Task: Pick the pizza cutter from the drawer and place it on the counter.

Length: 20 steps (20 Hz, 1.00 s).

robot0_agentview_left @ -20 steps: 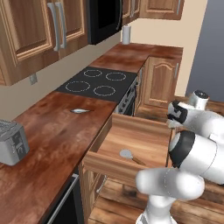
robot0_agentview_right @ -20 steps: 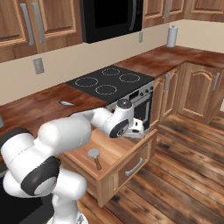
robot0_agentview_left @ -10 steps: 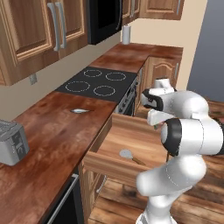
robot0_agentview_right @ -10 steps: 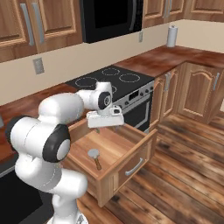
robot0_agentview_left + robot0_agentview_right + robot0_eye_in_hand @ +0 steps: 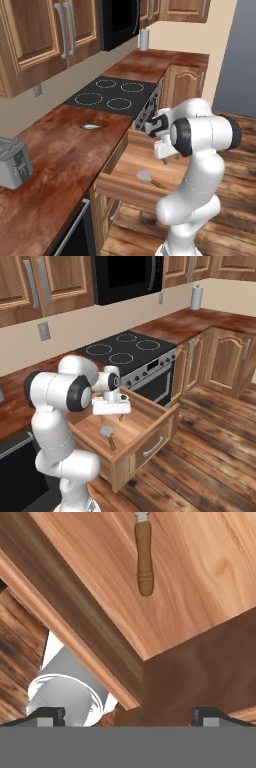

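Pizza cutter point(image 5: 107, 435) lies flat on the floor of the open drawer point(image 5: 150, 428), grey disc toward the back, brown handle pointing toward the drawer front; in the left base view the pizza cutter point(image 5: 148, 178) sits near the middle of the drawer point(image 5: 120, 187) floor with nothing touching it. In the hand view only the brown handle of the pizza cutter point(image 5: 143, 558) and a bit of its metal collar show at the top edge, lying on the light wood of the drawer point(image 5: 200, 567), and the drawer's wall runs diagonally below it. Gripper point(image 5: 112, 417) hangs above the drawer interior, pointing down, just behind and above the cutter, clear of it; jaws spread wide, nothing between them. In the left base view the gripper point(image 5: 165, 156) sits over the right part of the drawer, partly hidden by the arm's own body. In the hand view the two fingertips point(image 5: 45, 714) stand far apart at the bottom corners. Drawer is pulled far out from under the counter point(image 5: 65, 150), its silver bar handle point(image 5: 153, 447) on the front panel. On the counter: a small silver fish-shaped item point(image 5: 90, 127) close to the black stovetop point(image 5: 110, 95), and a grey toaster point(image 5: 14, 161) farther left. A white cylindrical thing point(image 5: 196, 297) stands on the far counter stretch by the wall, and the counter point(image 5: 190, 321) continues past the stovetop point(image 5: 127, 348).
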### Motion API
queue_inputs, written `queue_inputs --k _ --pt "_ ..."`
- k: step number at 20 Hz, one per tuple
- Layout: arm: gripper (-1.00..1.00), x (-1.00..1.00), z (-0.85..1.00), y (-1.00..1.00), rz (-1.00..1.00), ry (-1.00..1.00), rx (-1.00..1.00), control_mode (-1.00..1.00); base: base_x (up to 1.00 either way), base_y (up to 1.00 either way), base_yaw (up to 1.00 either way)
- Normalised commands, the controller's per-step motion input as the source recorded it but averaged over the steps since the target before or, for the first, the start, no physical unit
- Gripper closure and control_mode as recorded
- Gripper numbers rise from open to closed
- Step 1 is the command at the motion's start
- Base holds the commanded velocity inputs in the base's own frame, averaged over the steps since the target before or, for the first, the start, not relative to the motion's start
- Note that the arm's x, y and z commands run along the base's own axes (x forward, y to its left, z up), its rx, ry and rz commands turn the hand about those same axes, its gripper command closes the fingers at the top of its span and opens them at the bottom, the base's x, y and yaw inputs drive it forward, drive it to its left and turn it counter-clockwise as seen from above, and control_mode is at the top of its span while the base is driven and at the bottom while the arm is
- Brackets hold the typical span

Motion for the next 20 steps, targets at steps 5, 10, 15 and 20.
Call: queue_inputs --k 5,10,15,20 --pt "-1.0 0.04 -0.26 0.19 -0.01 -0.05 0.03 -1.0 0.0 0.0 0.0" --pt "-1.0 0.0 -0.62 0.0 -0.06 -0.11 0.04 -1.0 0.0 0.0 0.0" --pt "-1.0 0.03 -0.66 0.0 -0.04 -0.06 0.04 -1.0 0.0 0.0 0.0" --pt "-1.0 0.24 -0.37 0.0 -0.01 -0.04 0.02 -1.0 0.0 0.0 0.0"
